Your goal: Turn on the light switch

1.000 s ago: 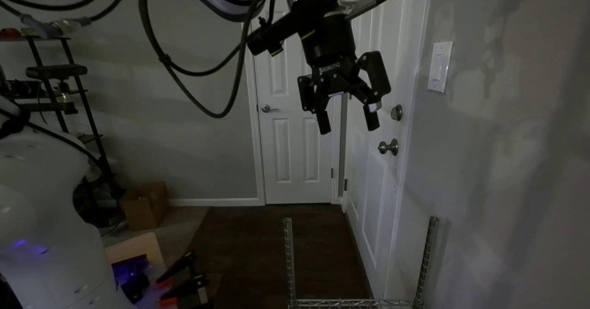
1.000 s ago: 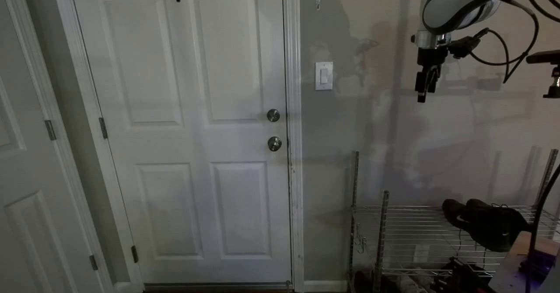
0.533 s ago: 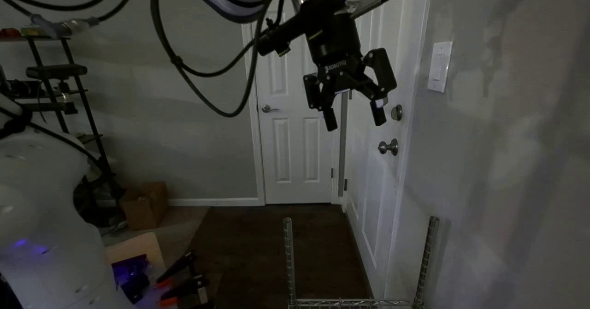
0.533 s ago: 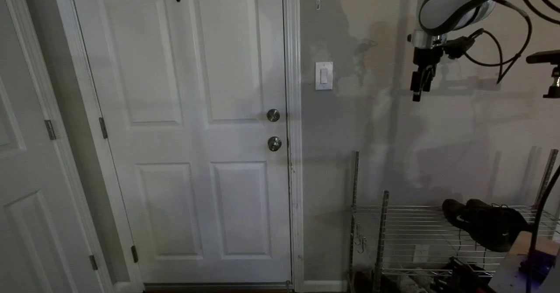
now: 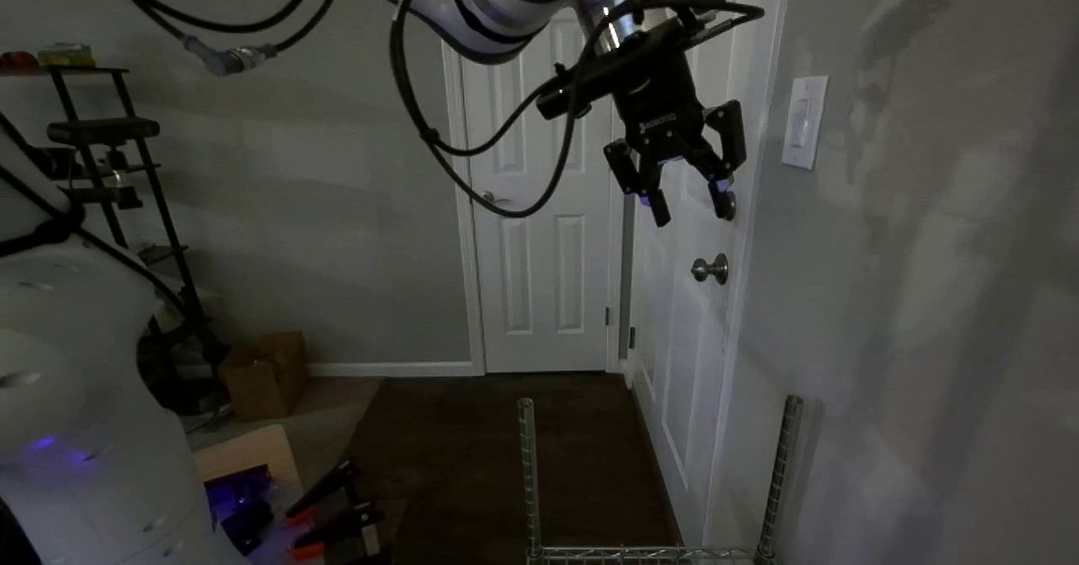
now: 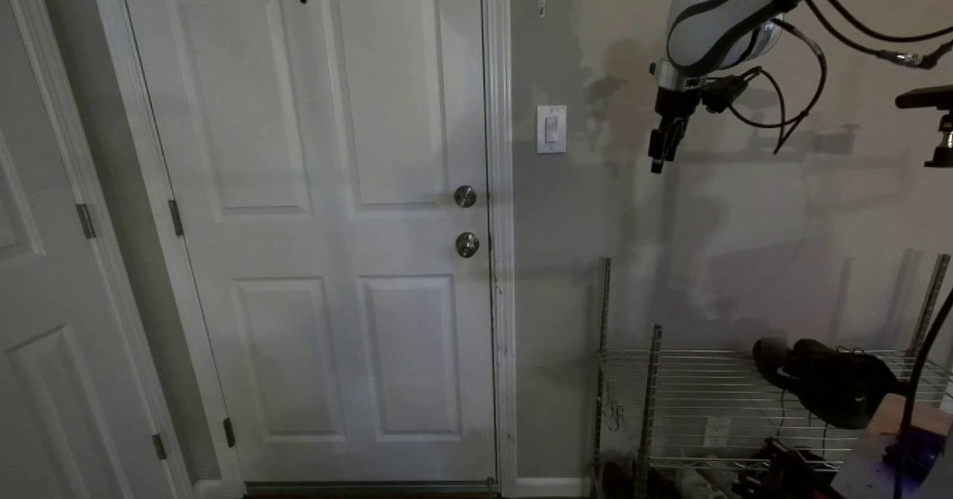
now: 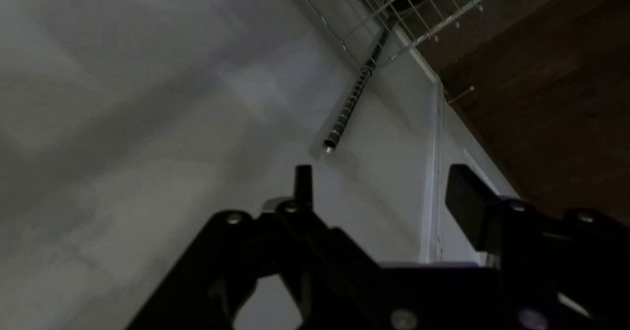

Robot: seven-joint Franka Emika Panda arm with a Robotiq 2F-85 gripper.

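In an exterior view, a white-and-gray jointed robot arm (image 5: 497, 4) extends in low light, its black two-fingered gripper (image 5: 693, 210) pointing down at a slant, the fingers (image 5: 660, 209) spread well apart. A black cable (image 5: 399, 51) loops below the arm.

The white, upright rectangular light switch (image 6: 551, 129) is mounted on a patchy gray wall (image 6: 562, 298), just beside the white frame (image 6: 499, 186) of a white paneled door (image 6: 298, 242). The gripper stands apart from the switch in both exterior views, its finger ends lower in frame; whether the switch is on or off cannot be told. On the door, a round silver deadbolt (image 6: 465, 196) sits directly above a round silver knob (image 6: 467, 245), along the edge nearest the switch.

On the same side of the frame as the switch, but lower, a silver wire rack (image 6: 700, 383) holds black shoes (image 6: 834, 387). In an exterior view, a second white paneled door (image 5: 542, 278) stands in the background, and a brown cardboard box (image 5: 265, 377) rests near the gray back wall (image 5: 362, 278).

In the wrist view, the parted fingers flank a stretch of gray wall and the white frame, while a ribbed metal post (image 7: 347, 107) shows its open upper end. A dark brown floor (image 7: 556, 93) runs along the right edge.
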